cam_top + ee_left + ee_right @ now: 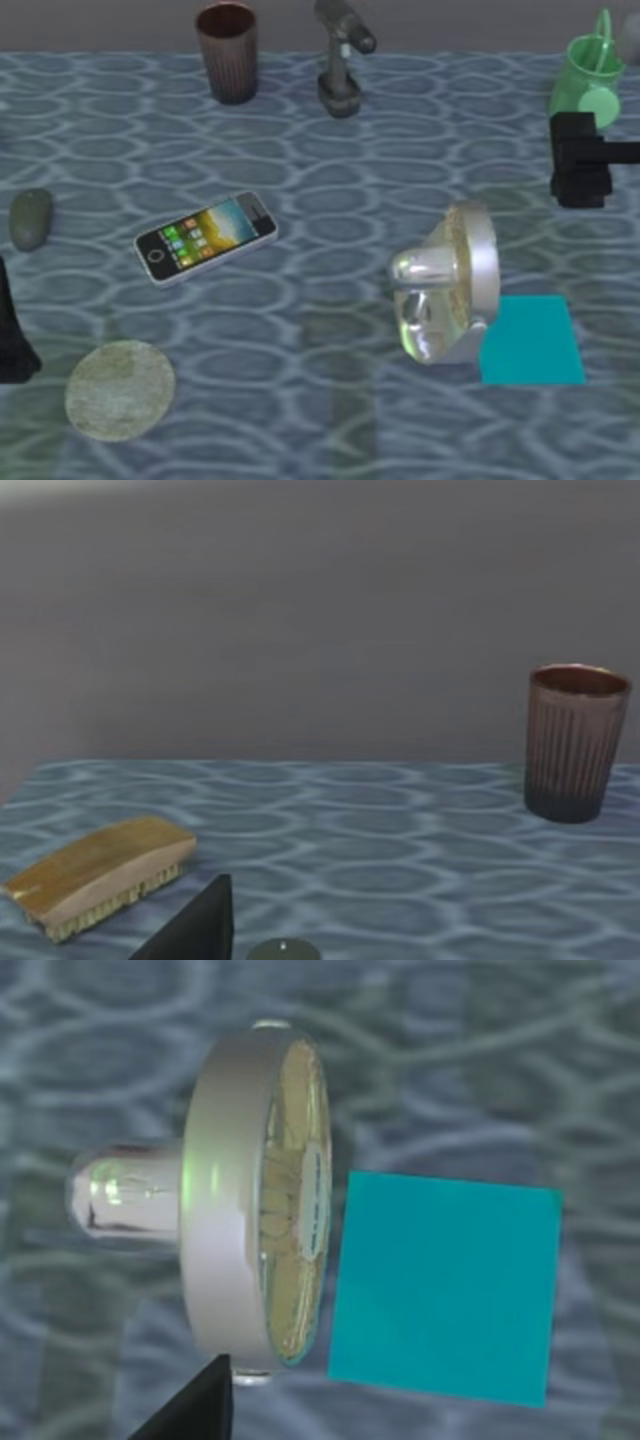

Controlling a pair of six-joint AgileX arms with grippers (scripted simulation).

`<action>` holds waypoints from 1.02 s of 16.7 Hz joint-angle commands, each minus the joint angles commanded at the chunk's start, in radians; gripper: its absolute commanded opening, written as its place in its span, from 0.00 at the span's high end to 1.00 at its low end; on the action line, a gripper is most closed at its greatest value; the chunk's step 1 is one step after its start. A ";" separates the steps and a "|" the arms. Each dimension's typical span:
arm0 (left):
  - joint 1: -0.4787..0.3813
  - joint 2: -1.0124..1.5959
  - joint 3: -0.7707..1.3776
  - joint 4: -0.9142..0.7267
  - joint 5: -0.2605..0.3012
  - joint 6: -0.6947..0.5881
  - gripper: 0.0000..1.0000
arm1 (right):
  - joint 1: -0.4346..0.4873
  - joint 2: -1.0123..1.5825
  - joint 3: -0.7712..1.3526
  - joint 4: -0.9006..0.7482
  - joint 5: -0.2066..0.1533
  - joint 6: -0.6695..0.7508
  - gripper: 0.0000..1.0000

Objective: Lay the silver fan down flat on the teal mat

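Two arms flanked the tabletop [300, 420], yet the right tool [580, 160], state untellable, was nearer the upright silver fan [450, 290], standing just left of the teal mat [530, 342].

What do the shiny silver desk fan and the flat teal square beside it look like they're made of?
The shiny silver desk fan looks like polished chrome metal, or chrome-look plastic: its rim and rounded housing show bright mirror glints. The flat teal square mat looks like matte rubber or fabric, a uniform colour without any shine; which one can't be told.
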 joint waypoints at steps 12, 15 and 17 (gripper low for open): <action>0.000 0.000 0.000 0.000 0.000 0.000 0.00 | 0.154 0.709 0.669 -0.459 0.006 0.169 0.00; 0.000 0.000 0.000 0.000 0.000 0.000 0.00 | 0.154 0.709 0.669 -0.459 0.006 0.169 0.00; 0.000 0.000 0.000 0.000 0.000 0.000 0.00 | 0.149 0.707 0.663 -0.453 0.006 0.168 0.00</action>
